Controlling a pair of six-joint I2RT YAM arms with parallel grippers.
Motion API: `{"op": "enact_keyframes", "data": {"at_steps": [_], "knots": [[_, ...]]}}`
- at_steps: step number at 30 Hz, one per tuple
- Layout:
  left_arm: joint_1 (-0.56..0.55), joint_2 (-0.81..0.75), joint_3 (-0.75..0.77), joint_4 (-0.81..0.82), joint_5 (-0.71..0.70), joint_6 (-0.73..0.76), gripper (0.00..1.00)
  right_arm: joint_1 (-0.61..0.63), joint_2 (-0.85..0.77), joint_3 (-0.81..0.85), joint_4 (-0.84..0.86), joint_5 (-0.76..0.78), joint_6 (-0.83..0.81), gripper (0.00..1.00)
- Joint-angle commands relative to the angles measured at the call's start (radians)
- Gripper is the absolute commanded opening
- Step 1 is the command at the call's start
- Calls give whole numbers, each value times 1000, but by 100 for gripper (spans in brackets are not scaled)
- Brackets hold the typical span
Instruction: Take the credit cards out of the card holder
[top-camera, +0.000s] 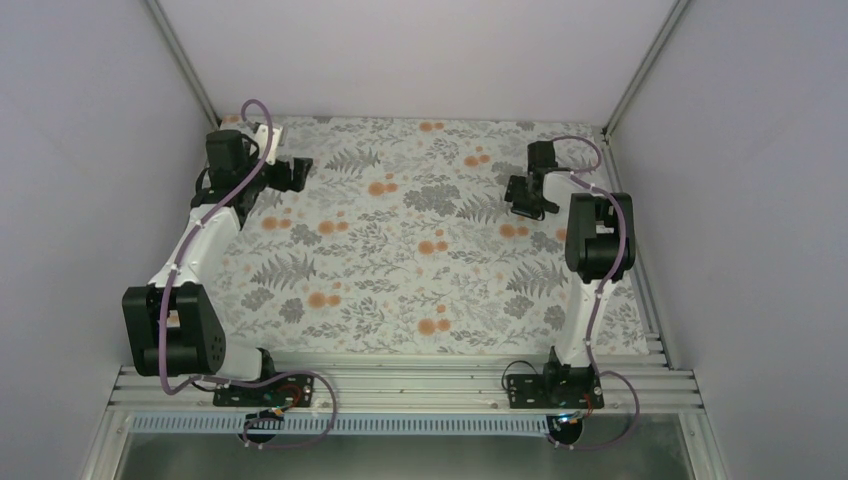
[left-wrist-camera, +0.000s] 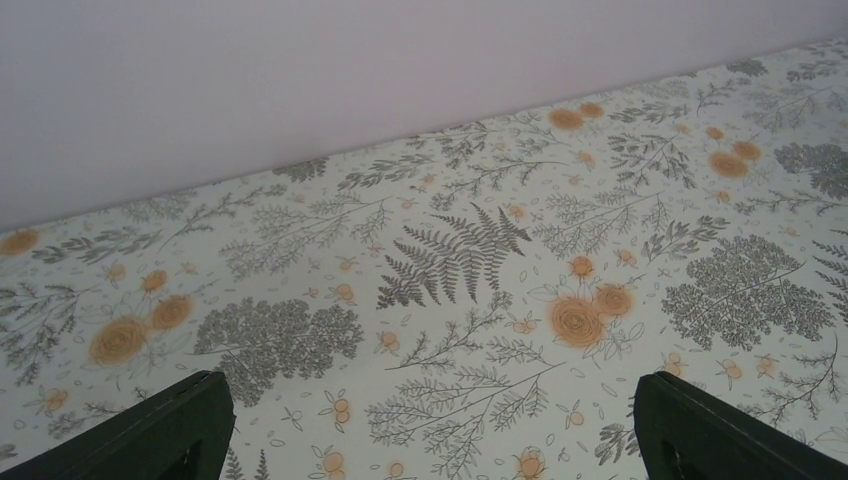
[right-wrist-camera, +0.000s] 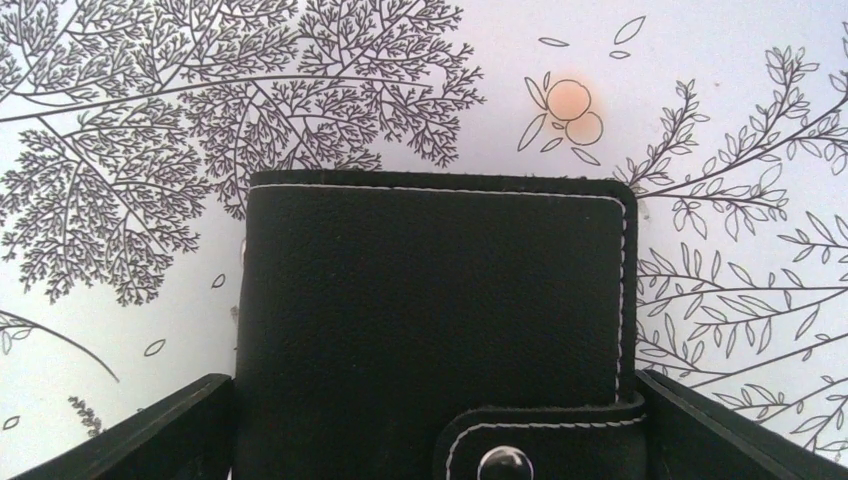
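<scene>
The card holder (right-wrist-camera: 430, 290) lies folded shut on the flowered tablecloth, its black outer side up, white stitching along the edges and a snap strap (right-wrist-camera: 545, 435) fastened across it. My right gripper (right-wrist-camera: 435, 430) is open, one finger on each side of the holder's near end, close against its edges. In the top view that gripper (top-camera: 527, 195) hangs at the far right of the table and covers the holder. The credit cards are hidden. My left gripper (top-camera: 290, 172) is open at the far left over bare cloth (left-wrist-camera: 430, 440), holding nothing.
A patterned cloth (top-camera: 400, 260) covers the table. Plain pale walls close in the back and both sides, with the back wall (left-wrist-camera: 300, 80) near the left gripper. A metal rail (top-camera: 400, 385) runs along the near edge by the arm bases.
</scene>
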Motion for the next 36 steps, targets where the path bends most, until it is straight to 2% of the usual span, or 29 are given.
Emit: {"op": "enact_keyframes", "data": {"at_steps": [1,5,7,13,17,22,26,31,36], "knots": [[-5,-23,-2,-9,28,5,100,1,32,-37,-48,-19,14,92],[-6,-20,3,-15,42,6,100,0,16,-57,-47,-16,5,75],[-8,-16,8,-26,58,14,100,1,8,-61,-50,-15,-1,71],[-21,11,43,-81,86,42,100,20,-87,-94,-16,-81,-16,67],[-28,37,121,-167,101,56,100,75,-221,-124,52,-167,-24,65],[-69,23,228,-253,226,30,99,232,-408,-167,220,-281,5,63],[-137,23,308,-309,327,-20,96,417,-518,-171,394,-327,20,62],[-188,40,392,-335,454,-122,100,592,-543,-123,530,-357,-22,63],[-193,-3,384,-293,511,-169,100,679,-519,-47,514,-359,-82,63]]}}
